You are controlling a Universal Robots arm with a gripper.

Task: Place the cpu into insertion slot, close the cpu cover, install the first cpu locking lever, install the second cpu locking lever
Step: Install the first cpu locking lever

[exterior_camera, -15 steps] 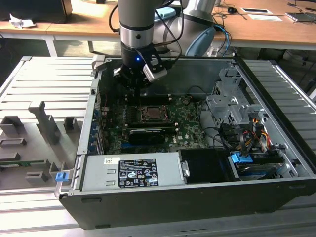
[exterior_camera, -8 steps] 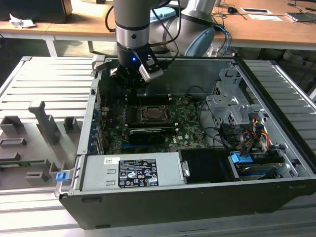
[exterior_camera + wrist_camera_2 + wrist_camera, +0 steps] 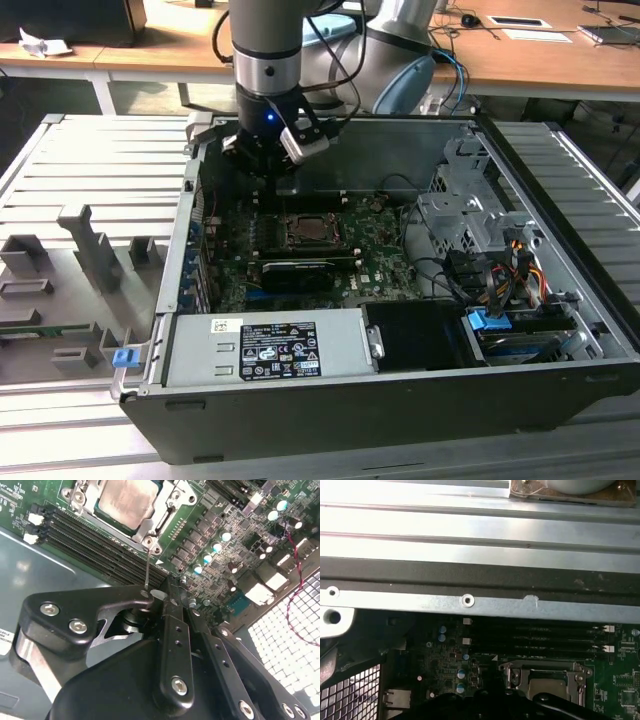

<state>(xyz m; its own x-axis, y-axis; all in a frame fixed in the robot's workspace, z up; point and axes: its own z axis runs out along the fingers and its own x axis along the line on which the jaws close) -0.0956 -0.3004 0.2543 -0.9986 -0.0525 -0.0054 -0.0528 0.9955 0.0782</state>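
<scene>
The cpu (image 3: 125,500) lies flat in the insertion slot (image 3: 312,232) on the green motherboard. Around the chip, the silver cpu cover (image 3: 152,525) is folded down. A thin wire locking lever (image 3: 146,567) rises from the socket's corner up to my gripper (image 3: 152,594). The black fingers (image 3: 80,612) are shut, with the lever's end beside their tips. In the exterior view the gripper (image 3: 262,168) hangs inside the open computer case, just behind the socket. The first wrist view shows the socket frame (image 3: 542,672) beside the memory slots.
Long black memory slots (image 3: 100,542) run beside the socket. A black expansion card (image 3: 298,272) sits in front of it. The case's metal wall (image 3: 480,602) is close behind the gripper. Drive cages and cables (image 3: 480,240) fill the exterior view's right.
</scene>
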